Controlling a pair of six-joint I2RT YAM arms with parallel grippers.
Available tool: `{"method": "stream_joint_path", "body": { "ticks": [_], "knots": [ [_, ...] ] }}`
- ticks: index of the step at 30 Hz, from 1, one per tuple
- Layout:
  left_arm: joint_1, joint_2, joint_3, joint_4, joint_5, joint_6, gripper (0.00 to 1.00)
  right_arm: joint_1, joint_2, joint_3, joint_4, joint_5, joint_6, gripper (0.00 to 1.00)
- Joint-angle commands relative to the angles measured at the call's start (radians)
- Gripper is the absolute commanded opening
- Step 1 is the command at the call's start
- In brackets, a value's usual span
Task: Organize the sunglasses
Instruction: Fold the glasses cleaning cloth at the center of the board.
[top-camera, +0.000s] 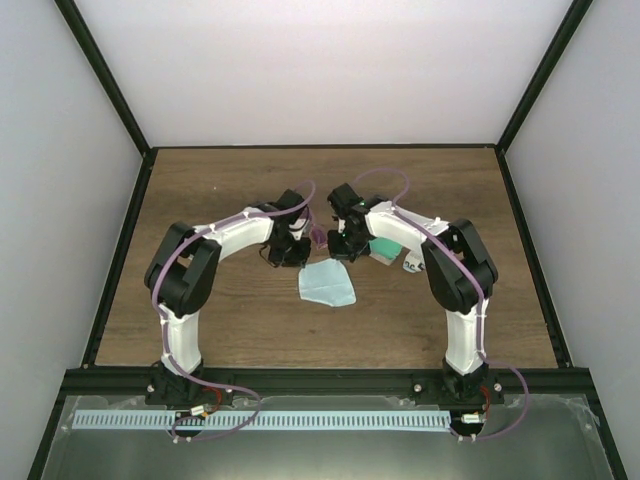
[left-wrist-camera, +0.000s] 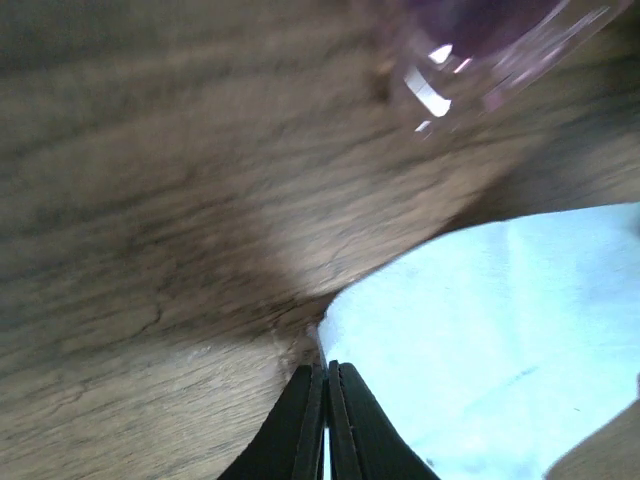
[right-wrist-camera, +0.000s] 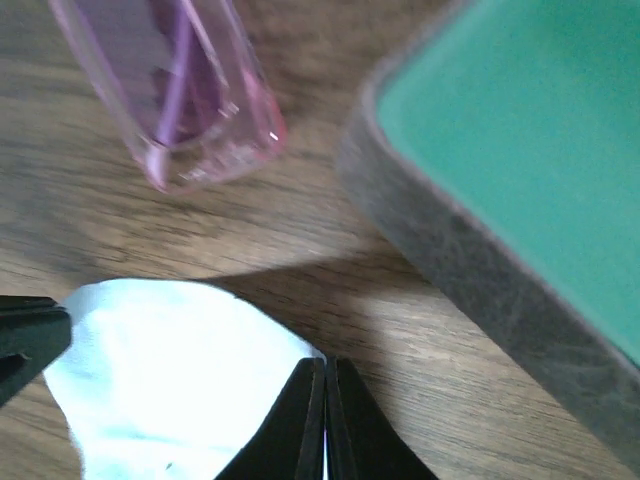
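Right wrist, unlike left wrist, shows a green case (right-wrist-camera: 520, 150); left pincer (left-wrist-camera: 327, 375) and right pincer (right-wrist-camera: 325, 372) closed at the cloth (right-wrist-camera: 170, 370).

You have a light blue cloth (top-camera: 327, 285) lying flat on the wooden worktop (top-camera: 230, 330), with a green-lined grey case (right-wrist-camera: 450, 240) near it.

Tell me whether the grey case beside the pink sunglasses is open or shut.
Open: the grey case shows its green lining, uncovered, in the right wrist view.
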Motion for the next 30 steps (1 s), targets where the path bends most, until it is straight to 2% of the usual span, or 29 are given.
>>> {"method": "stream_joint_path", "body": {
  "ticks": [1, 9, 15, 30],
  "knots": [
    [-0.005, -0.058, 0.081, -0.024, -0.022, -0.008, 0.04, 0.008, -0.043, 0.082, -0.047, 0.019, 0.0, 0.01],
    [-0.005, -0.092, 0.151, -0.064, -0.064, -0.012, 0.04, 0.009, -0.082, 0.134, -0.088, 0.034, -0.008, 0.01],
    [-0.004, -0.087, 0.133, -0.062, -0.079, -0.015, 0.04, 0.009, -0.088, 0.113, -0.083, 0.04, -0.006, 0.01],
    [-0.005, -0.142, 0.205, -0.09, -0.067, -0.053, 0.04, 0.004, -0.141, 0.086, -0.075, 0.096, -0.003, 0.01]
  ]
}}
